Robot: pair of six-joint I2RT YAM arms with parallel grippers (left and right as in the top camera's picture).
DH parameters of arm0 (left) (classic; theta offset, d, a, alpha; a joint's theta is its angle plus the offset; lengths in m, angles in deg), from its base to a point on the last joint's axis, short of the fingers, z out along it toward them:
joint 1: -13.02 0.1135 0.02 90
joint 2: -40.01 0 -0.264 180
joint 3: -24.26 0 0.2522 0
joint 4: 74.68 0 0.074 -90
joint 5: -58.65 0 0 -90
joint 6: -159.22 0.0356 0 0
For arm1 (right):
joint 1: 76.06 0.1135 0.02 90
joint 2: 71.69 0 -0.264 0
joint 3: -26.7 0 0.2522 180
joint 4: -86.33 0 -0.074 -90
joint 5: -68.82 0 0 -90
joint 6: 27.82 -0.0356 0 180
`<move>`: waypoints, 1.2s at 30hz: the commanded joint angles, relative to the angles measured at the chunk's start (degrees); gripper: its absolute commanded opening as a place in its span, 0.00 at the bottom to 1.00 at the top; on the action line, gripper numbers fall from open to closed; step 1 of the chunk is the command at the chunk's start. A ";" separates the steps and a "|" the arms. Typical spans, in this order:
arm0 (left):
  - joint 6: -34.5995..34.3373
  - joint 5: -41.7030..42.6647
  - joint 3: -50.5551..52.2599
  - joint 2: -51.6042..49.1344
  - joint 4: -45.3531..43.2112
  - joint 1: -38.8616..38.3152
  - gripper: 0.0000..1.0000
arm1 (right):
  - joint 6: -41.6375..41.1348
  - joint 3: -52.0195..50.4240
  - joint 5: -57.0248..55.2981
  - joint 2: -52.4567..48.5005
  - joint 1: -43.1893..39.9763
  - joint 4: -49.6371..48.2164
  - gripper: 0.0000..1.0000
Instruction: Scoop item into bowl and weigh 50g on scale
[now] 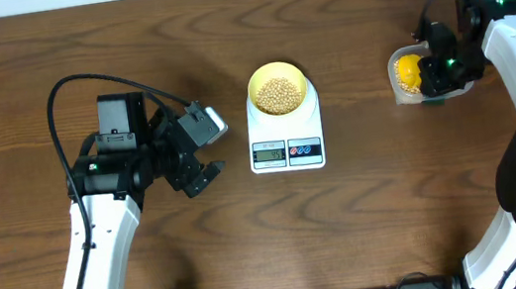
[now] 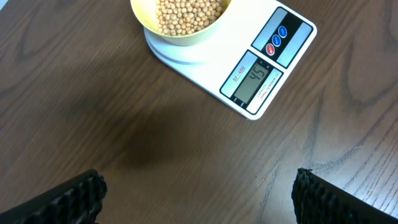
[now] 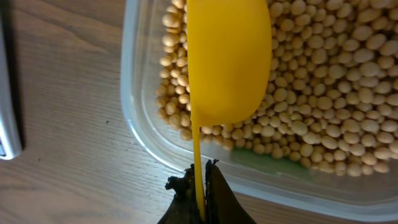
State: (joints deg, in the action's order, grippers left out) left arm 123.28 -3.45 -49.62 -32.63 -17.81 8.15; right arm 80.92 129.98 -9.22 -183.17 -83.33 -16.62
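The beans (image 1: 278, 95) partly fill the bowl (image 1: 253, 93), which sits on the far end of the scale (image 1: 284, 131). The scale's long axis runs toward me, display end nearest. My left gripper (image 1: 204, 174) hovers just left of it, angled at the scale, jaws wide and holding nothing. Well off to the right, my right gripper (image 3: 202, 186) is clamped on the scoop (image 3: 229, 62). Its handle points straight out from my fingers over the tub (image 3: 134, 112) of beans, seemingly turned on edge.
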 commanded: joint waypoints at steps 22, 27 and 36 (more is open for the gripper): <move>0.55 -0.35 0.50 -0.35 0.13 0.24 0.98 | -2.43 9.55 -12.17 1.29 -1.33 6.38 0.01; 0.55 -0.35 0.50 -0.35 0.13 0.24 0.98 | -2.43 8.15 -14.32 1.22 -1.38 6.40 0.01; 0.55 -0.35 0.50 -0.35 0.13 0.24 0.98 | -2.43 8.13 -20.65 1.22 -1.36 6.32 0.01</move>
State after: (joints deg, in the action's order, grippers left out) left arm 123.28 -3.45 -49.62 -32.63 -17.81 8.15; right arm 79.24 138.43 -26.42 -183.15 -84.42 -10.33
